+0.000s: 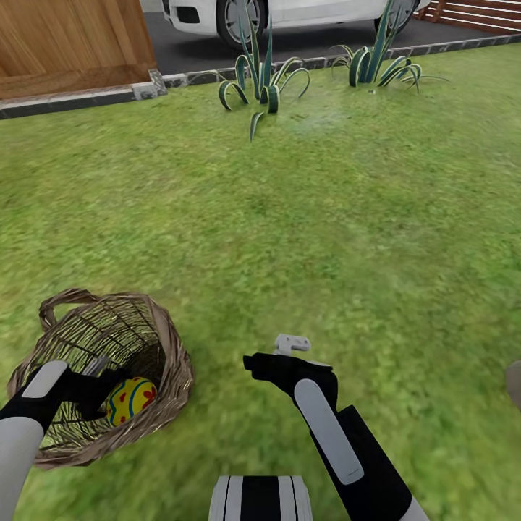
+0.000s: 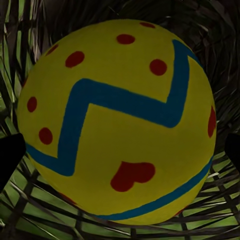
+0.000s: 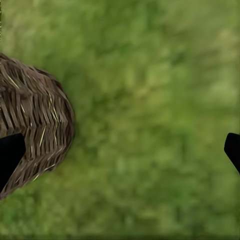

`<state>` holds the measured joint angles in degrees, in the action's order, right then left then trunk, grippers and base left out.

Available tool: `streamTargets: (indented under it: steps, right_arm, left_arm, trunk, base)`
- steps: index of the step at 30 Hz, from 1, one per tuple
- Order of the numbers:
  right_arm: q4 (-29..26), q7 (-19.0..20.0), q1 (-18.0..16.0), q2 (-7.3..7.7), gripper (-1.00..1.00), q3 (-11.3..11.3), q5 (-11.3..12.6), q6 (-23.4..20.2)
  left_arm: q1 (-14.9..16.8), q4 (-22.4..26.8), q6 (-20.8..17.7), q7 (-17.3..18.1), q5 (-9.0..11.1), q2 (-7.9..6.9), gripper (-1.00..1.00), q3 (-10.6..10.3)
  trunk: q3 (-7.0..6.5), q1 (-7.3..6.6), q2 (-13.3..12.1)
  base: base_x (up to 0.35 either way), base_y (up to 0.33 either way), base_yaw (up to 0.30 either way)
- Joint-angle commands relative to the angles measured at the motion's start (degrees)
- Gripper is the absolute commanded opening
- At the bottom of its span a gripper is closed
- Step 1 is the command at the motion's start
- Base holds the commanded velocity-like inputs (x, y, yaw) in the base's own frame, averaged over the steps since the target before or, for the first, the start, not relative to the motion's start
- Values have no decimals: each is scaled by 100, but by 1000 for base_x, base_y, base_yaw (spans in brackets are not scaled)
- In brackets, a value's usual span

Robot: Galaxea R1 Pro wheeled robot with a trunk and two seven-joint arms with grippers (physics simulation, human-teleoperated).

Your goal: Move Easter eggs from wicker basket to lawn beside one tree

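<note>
Yellow, with a blue zigzag and red marks, one Easter egg (image 1: 130, 399) lies in the wicker basket (image 1: 155, 318) on the lawn (image 1: 325, 239). My left jaws (image 1: 108, 387) spread wide either side of it, not touching; my right jaws (image 3: 120, 152) hang wide and empty beside the basket. My left wrist view adds a red heart on the shell.

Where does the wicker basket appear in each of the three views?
Head view: wicker basket at lower left, on the lawn.
Left wrist view: its twigs surround the Easter egg.
Right wrist view: its outer wall at the left edge.
Shared landmark: the basket's weave.
</note>
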<state>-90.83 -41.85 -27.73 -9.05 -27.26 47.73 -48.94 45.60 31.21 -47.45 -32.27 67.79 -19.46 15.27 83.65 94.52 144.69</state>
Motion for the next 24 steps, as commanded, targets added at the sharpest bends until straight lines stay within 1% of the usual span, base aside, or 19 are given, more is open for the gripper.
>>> streamTargets:
  steps: [1,7,9,11,14,18,19,22,23,24]
  right_arm:
    - [-5,-60,-4,-1,100,-12,52,-11]
    - [-5,-60,-4,-4,100,-29,52,-4]
    - [-5,-60,-7,-5,100,-32,50,-3]
    - [-5,-60,-6,-2,100,-33,51,-2]
    - [-5,-60,-8,-4,100,-34,52,-2]
    - [-5,-60,-5,-2,100,-34,52,-2]
    - [-5,-60,-5,-2,100,-34,52,-2]
    - [-5,-60,-9,-1,100,-34,52,-2]
    - [-5,-60,-10,-3,100,-34,52,-2]
    - [-5,-60,-11,-5,100,-34,52,-2]
  left_arm:
    - [2,7,-11,-66,61,-1,100,24]
    - [2,8,-10,-75,77,5,100,42]
    - [2,9,-8,-81,184,5,100,61]
    - [2,8,-1,-89,379,4,100,76]
    - [2,8,29,-93,489,2,100,86]
    - [2,1,74,-101,532,-1,100,101]
    - [2,1,84,-101,536,0,100,118]
    - [2,-1,200,-103,557,-4,100,301]
    - [2,-1,223,-103,560,-8,100,332]
    - [2,-1,258,-103,565,-36,100,380]
  trunk:
    - [4,-1,2]
    - [4,-1,2]
    - [4,-1,2]
    - [4,-1,2]
    - [4,-1,2]
    - [4,-1,2]
    - [4,-1,2]
    - [4,-1,2]
    - [4,-1,2]
    - [4,-1,2]
  base:
    - [0,0,0]
    - [0,0,0]
    - [0,0,0]
    - [0,0,0]
    - [0,0,0]
    - [0,0,0]
    - [0,0,0]
    - [0,0,0]
    - [0,0,0]
    - [0,0,0]
